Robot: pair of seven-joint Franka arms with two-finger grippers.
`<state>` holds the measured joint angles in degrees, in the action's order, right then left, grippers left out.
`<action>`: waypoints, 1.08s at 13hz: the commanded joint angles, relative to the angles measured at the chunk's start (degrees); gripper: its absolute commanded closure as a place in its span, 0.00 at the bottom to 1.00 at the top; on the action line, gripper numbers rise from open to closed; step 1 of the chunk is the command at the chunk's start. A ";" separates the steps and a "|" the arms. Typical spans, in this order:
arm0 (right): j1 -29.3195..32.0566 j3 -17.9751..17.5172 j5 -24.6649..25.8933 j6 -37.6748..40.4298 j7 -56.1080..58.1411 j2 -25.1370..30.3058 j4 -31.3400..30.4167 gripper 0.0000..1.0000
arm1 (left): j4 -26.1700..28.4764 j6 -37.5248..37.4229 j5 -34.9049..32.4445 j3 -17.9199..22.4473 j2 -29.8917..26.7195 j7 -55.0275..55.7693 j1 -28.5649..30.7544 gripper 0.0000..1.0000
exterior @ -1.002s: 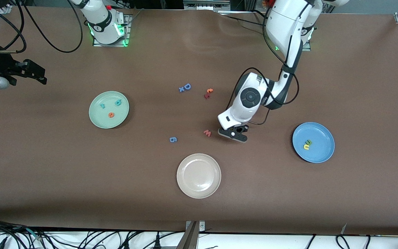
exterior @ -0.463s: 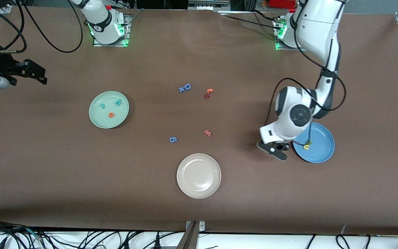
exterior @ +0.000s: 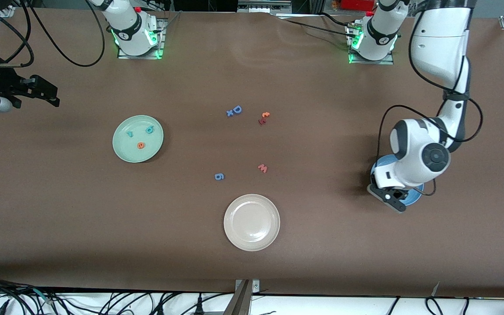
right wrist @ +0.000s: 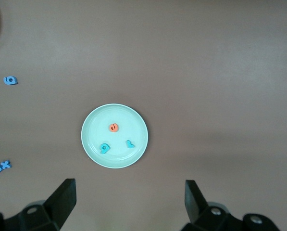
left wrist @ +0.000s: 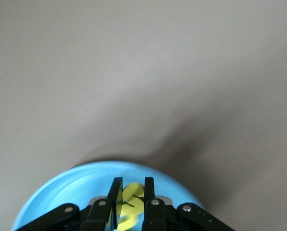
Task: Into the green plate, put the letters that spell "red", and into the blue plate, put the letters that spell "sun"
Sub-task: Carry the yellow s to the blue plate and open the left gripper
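The left pincer (left wrist: 131, 202) hung over the blue plate's (left wrist: 61, 190) edge, clenched on the yellow "s" (left wrist: 130, 199) — the right pincer (right wrist: 129, 199), released, waited above the green plate (right wrist: 93, 144).

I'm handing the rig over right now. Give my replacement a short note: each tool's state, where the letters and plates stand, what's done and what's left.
Left tool: shut on the yellow "s", over the blue plate, not yet released.
Right tool: open, empty, waiting high over the green plate.
Green plate: teal "r", orange "e" and teal "d" all in it, so "red" is done.
Blue plate: mostly hidden under the left arm in the front view; the other "sun" letters can't be seen now.
Left: drop the "s" in the blue plate, then check "u" and "n" are there.
Leave the white plate and the stray letters on the table.
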<state>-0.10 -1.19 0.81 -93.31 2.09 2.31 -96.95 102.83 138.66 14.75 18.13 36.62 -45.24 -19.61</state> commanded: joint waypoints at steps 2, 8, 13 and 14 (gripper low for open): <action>0.28 -0.31 -0.02 0.06 -0.07 0.15 0.35 0.00 | 0.79 -1.02 -0.16 -0.46 -1.11 -6.00 2.90 0.94; 0.28 -0.31 -0.02 0.23 0.02 0.15 0.35 0.00 | 0.88 -1.02 -0.16 -0.55 0.47 -6.44 3.79 0.19; 0.28 -0.31 -0.02 0.32 0.02 0.15 0.35 0.00 | 0.79 -10.03 -0.16 -1.16 -8.46 4.84 3.17 0.00; 0.28 -0.31 -0.02 0.15 0.02 0.06 0.44 0.00 | 0.79 -14.51 -0.24 -2.03 -11.45 10.20 3.08 0.00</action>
<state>-0.11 -1.20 0.81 -93.32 2.09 2.31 -96.95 102.13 131.37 14.88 17.46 32.60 -42.70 -16.58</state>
